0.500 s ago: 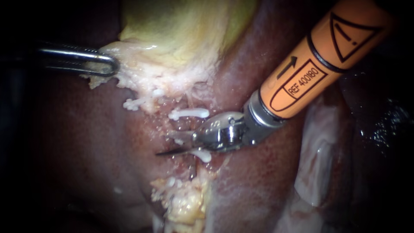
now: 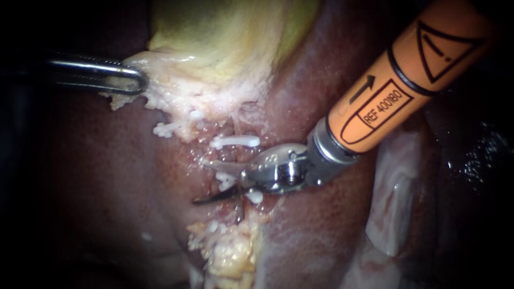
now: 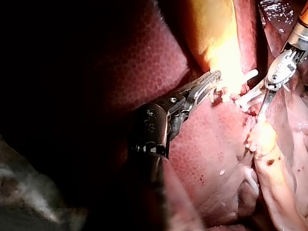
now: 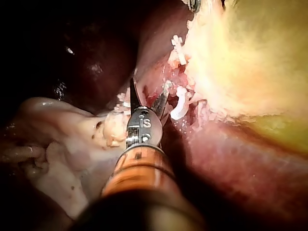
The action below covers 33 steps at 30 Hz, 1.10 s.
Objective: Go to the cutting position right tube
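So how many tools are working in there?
2. The left instrument grips the pale edge of the gallbladder, at upper left. The right instrument, orange-shafted, comes from the upper right, its blades open beside the white clips. None seems hidden.

The right instrument (image 2: pixel 200 182) has an orange shaft, steel blades.

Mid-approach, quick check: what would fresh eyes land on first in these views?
First, the orange-shafted right instrument coming in from the upper right, its blades open at the centre with a white clip between them. Next, the yellow gallbladder above, its pale edge gripped by the left instrument jaws at the upper left.
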Motion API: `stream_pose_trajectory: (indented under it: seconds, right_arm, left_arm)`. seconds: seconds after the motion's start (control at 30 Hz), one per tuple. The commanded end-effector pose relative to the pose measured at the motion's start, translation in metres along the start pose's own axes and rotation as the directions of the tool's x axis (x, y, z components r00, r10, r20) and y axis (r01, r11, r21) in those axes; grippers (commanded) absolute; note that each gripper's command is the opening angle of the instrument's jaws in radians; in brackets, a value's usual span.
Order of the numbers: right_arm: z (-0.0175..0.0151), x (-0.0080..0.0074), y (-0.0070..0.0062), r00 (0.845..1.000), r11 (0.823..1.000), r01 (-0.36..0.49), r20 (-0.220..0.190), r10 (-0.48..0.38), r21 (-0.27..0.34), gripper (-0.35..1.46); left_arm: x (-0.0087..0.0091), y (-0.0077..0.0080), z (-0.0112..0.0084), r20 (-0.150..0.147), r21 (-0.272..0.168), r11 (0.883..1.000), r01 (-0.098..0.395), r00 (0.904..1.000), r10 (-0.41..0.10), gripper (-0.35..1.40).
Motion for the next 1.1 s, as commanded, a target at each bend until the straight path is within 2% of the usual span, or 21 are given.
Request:
stream_pose_trajectory:
  seconds: [0.03, 0.23, 0.57, 0.87, 1.1]
  right_arm:
    - [-0.0004, 0.0000, -0.0002, 1.000, 1.000, 0.002, -0.006, -0.002, 0.019, 1.43]
    - [-0.0027, 0.0001, -0.0011, 0.998, 0.994, 0.014, -0.056, -0.008, 0.109, 1.43]
    - [-0.0058, -0.0025, -0.0004, 0.997, 0.978, -0.008, -0.072, 0.023, 0.210, 1.43]
    - [-0.0070, -0.0050, 0.0021, 0.997, 0.976, -0.021, -0.067, 0.036, 0.215, 1.45]
    - [-0.0068, -0.0065, 0.0034, 0.997, 0.978, -0.022, -0.065, 0.036, 0.208, 1.45]
  left_arm:
    - [0.0000, 0.0000, 0.0000, 0.000, 0.000, 1.000, 0.000, 1.0000, 0.000, -0.35]
    - [0.0000, 0.0000, -0.0001, 0.000, -0.001, 1.000, 0.000, 1.0000, 0.000, -0.35]
    - [0.0001, 0.0000, -0.0002, 0.000, 0.001, 1.000, 0.000, 1.0000, 0.000, -0.35]
    - [0.0001, 0.0000, -0.0002, 0.000, 0.001, 1.000, 0.000, 1.0000, 0.000, -0.35]
    - [0.0001, 0.0000, -0.0003, 0.000, 0.001, 1.000, 0.000, 1.0000, 0.000, -0.35]
